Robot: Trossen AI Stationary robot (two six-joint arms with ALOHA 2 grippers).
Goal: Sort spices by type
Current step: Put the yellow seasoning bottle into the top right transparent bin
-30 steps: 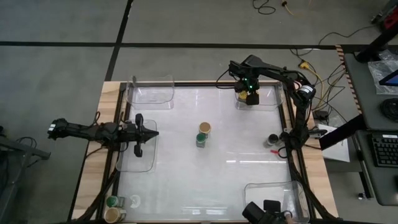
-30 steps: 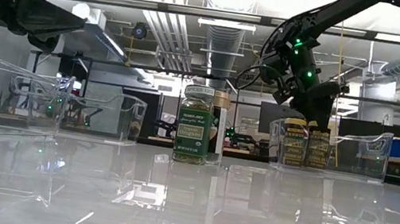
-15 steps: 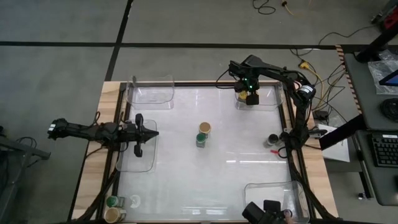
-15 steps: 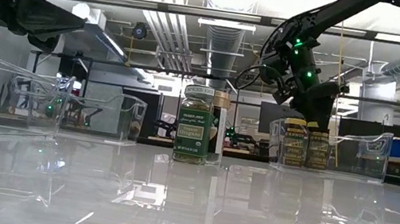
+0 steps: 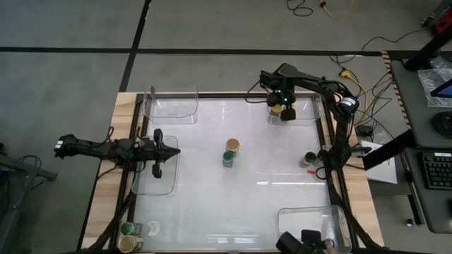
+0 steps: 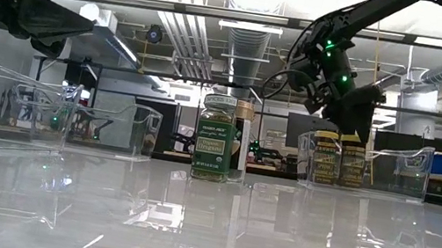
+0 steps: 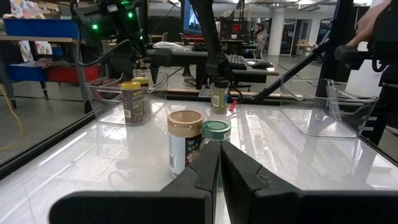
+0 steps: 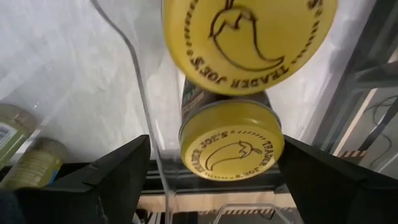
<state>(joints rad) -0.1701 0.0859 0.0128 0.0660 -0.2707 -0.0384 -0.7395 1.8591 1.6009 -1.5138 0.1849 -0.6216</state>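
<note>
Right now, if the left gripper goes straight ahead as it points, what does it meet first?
Most likely the green-lidded jar, in line with the shut left gripper; the tan-lidded jar stands beside it.

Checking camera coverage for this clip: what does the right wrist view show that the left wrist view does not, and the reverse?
Only the right wrist view shows the two yellow lids from above, with their chili emblem, between the right gripper's open fingers.

Only the left wrist view shows the tan-lidded jar and green-lidded jar at mid-table, beyond the shut left gripper.

Both show the two yellow-lidded jars inside a clear bin.
</note>
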